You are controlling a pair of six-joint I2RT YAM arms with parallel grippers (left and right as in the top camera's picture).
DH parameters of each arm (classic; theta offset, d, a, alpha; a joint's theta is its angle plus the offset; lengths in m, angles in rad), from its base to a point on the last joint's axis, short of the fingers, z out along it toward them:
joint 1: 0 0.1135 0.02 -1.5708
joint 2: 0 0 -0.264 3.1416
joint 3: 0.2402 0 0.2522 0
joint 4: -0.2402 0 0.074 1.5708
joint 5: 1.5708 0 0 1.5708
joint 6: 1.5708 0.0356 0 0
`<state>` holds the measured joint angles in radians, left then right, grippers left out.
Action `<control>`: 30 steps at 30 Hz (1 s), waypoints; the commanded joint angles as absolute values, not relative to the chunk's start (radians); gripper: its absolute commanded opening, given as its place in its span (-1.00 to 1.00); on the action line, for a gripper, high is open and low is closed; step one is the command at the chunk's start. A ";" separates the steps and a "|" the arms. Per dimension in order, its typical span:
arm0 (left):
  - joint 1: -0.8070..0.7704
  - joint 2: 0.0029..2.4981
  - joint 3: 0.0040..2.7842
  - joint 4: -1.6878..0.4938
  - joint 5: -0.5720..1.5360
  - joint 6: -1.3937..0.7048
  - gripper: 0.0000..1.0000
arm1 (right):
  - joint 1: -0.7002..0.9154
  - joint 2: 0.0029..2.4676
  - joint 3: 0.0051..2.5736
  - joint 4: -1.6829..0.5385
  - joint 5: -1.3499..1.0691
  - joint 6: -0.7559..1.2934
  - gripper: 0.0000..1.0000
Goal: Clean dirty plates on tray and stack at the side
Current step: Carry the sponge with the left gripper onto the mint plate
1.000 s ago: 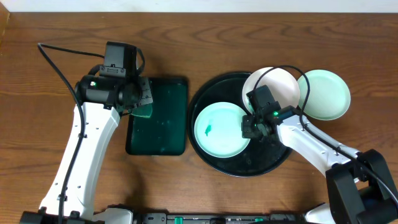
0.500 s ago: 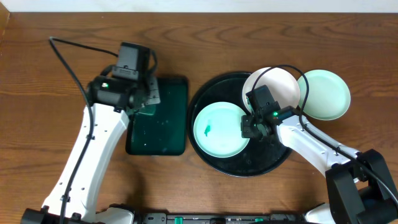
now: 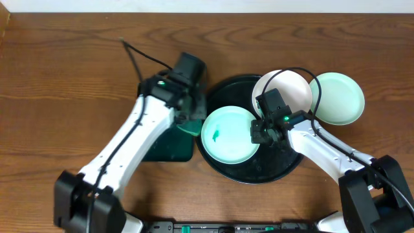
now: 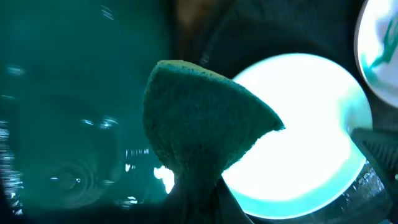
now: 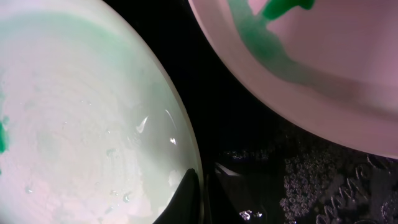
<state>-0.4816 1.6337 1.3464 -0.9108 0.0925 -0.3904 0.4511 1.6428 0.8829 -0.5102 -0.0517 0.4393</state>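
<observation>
Overhead view: mint plate [image 3: 226,134] lies flat in the left half of the black tray [image 3: 249,176], with the green smear [image 3: 217,135] left of plate centre. At the plate's right rim, inside the tray, the right gripper [image 3: 259,133] is pinched closed on the edge. At the tray's left rim the left gripper [image 3: 187,114], clamped on the green sponge [image 4: 202,134], hovers just beside the plate's left edge. The smear lies rightward of the sponge, so the left arm is nearer.
</observation>
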 commanded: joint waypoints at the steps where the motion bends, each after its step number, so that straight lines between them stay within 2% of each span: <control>1: -0.532 1.672 1.359 -0.894 0.124 -0.448 -0.86 | 0.457 1.646 0.875 -0.508 -0.049 0.421 -0.98; 6: -0.591 1.740 1.359 -0.842 0.122 -0.488 -0.86 | 0.457 1.656 0.875 -0.508 -0.049 0.421 -0.94; 10: -0.602 1.779 1.359 -0.805 0.120 -0.508 -0.85 | 0.457 1.663 0.875 -0.497 -0.049 0.421 -0.67; 19: -0.602 1.789 1.357 -0.790 0.080 -0.511 -0.86 | 0.457 1.673 0.875 -0.487 -0.049 0.421 -0.66; 22: -0.602 1.790 1.353 -0.788 0.078 -0.511 -0.86 | 0.457 1.688 0.875 -0.486 -0.049 0.421 -0.69; 25: -0.602 1.791 1.340 -0.774 0.078 -0.511 -0.86 | 0.457 1.689 0.875 -0.485 -0.049 0.421 -0.97; 30: -0.602 1.792 1.315 -0.736 0.078 -0.511 -0.87 | 0.457 1.689 0.875 -0.485 -0.049 0.421 -0.98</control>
